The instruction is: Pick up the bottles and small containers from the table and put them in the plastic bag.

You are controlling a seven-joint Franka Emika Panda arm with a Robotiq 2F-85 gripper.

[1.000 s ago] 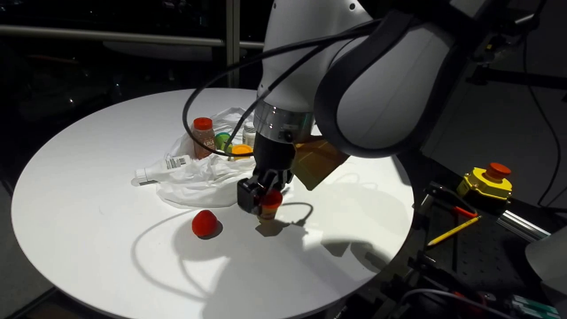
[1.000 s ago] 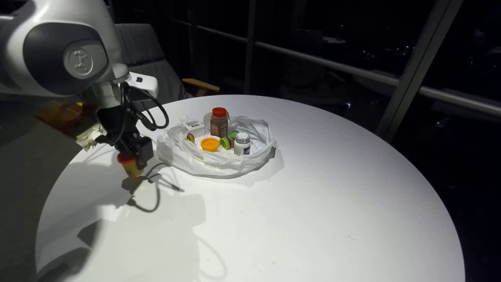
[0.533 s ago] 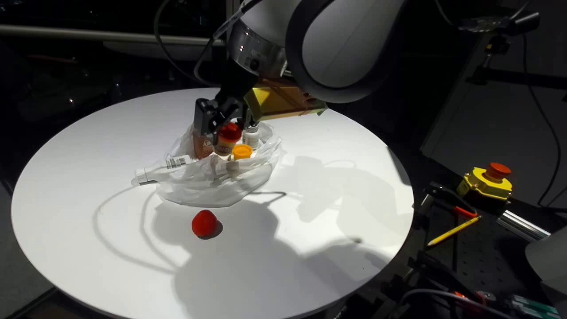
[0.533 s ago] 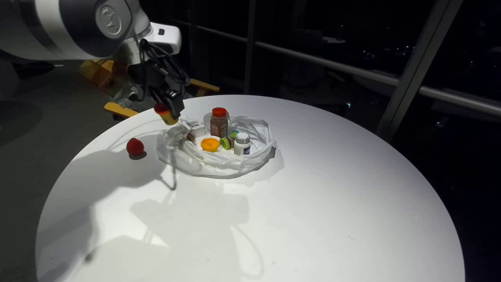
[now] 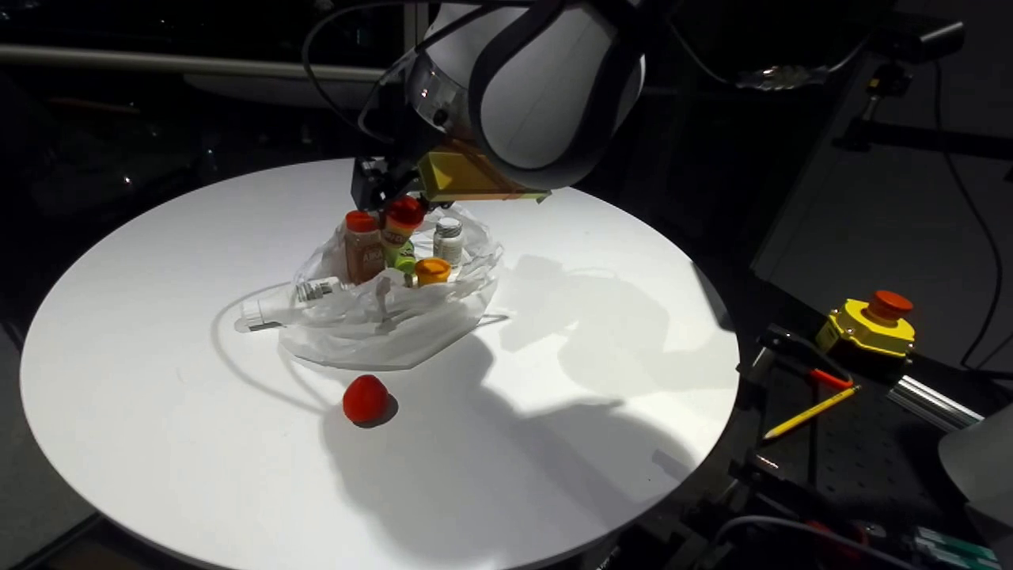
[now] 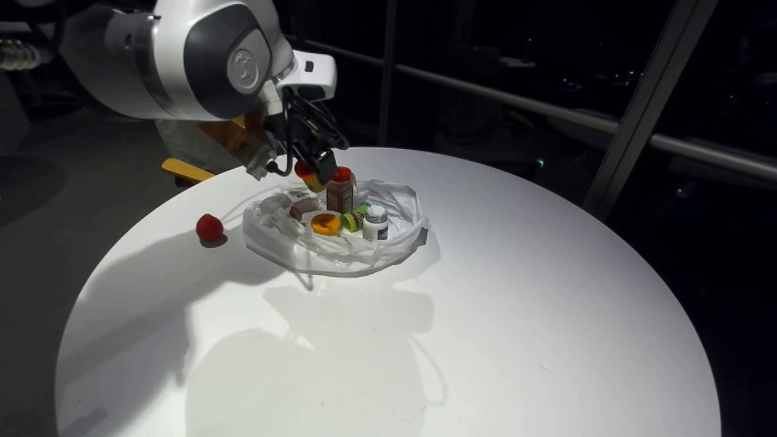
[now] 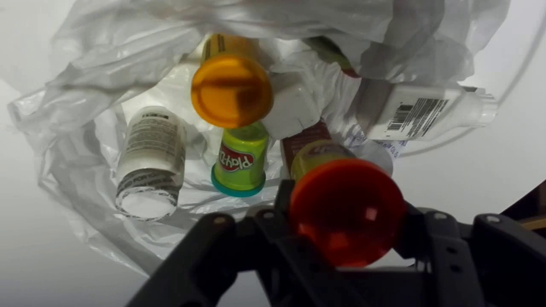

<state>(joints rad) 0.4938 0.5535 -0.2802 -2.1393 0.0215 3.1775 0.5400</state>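
Pincer (image 7: pixel 346 213) holding red-lidded tub (image 5: pixel 401 221), tilted above bag (image 5: pixel 380 336), arm (image 6: pixel 200 64) bent downward

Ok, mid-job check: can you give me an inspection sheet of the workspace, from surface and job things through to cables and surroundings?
Surface: round white table, partly shaded.
Job's things: plastic bag lies open; inside, among others, red-capped jar, white pill bottle, green tub and orange-lidded tub. White bottle lies on its side, capped end reaching out past the bag.
Clutter: red fruit-like object on the table, apart from the bag.
Gripper: shut on the red-lidded tub, over the bag; tub not yet released.
Cables: black, hanging in loops near the gripper.
Surroundings: window frame, wooden armrest, dark bench, pencil, yellow button box.
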